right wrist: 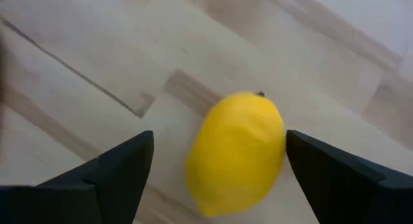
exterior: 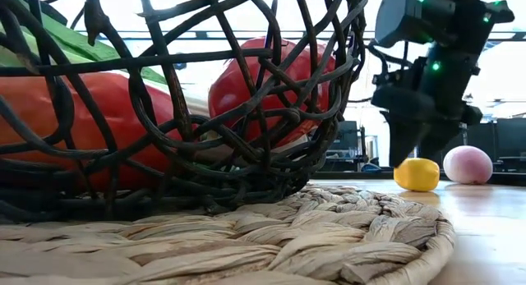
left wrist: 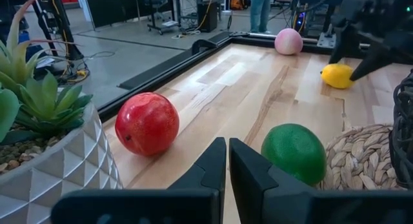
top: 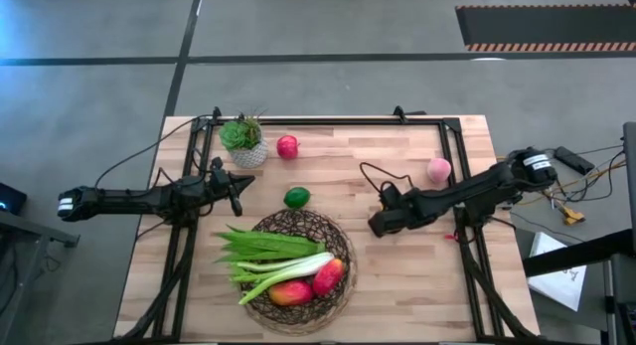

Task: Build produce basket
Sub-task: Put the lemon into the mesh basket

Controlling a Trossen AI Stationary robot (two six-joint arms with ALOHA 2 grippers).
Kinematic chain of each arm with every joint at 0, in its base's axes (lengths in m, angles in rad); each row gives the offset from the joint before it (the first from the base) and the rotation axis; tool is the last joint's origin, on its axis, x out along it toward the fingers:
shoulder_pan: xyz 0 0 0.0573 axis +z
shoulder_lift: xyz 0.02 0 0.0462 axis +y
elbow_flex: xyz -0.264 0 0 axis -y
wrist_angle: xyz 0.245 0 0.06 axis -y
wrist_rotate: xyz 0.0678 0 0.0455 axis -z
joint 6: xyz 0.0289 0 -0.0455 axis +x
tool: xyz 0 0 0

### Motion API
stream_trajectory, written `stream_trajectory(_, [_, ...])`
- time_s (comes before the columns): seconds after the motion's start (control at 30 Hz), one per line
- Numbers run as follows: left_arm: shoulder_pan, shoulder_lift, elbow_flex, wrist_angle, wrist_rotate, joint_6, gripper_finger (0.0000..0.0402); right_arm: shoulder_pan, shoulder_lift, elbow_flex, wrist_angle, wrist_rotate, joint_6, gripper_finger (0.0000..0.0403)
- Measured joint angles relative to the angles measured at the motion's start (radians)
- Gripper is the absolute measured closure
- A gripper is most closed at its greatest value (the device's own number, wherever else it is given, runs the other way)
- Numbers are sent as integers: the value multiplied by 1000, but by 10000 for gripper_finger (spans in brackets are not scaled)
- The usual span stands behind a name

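Observation:
The dark wicker basket (top: 343, 248) sits on a woven mat (exterior: 345, 227) at the table's near middle. It holds a leafy green bunch (top: 260, 246), a leek (top: 288, 268) and two red-orange fruits (top: 310, 283). A yellow lemon (right wrist: 235, 153) lies on the table right of the basket. My right gripper (right wrist: 220, 137) is open and points steeply down over it, one finger on either side. The arm hides the lemon in the high view. A green lime (top: 296, 197), a red apple (top: 287, 146) and a pink peach (top: 438, 169) rest on the table. My left gripper (left wrist: 227, 161) waits shut at the left, near the lime.
A potted plant in a white pot (top: 243, 142) stands at the far left beside the apple. A black frame rail (top: 328, 120) runs along the table's far edge and down both sides. The lime and the apple lie between the basket and the far rail.

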Motion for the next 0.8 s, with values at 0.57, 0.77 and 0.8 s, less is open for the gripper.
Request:
stream_trajectory(0.57, [0, 2, 0, 0, 0, 0, 398, 23, 79, 1, 7, 19, -56, 216])
stream_trajectory(0.77, [0, 2, 0, 0, 0, 0, 398, 98, 53, 77, 14, 68, -101, 211])
stream_trajectory(0.8, [0, 2, 0, 0, 0, 0, 398, 115, 53, 101, 24, 81, -121, 210])
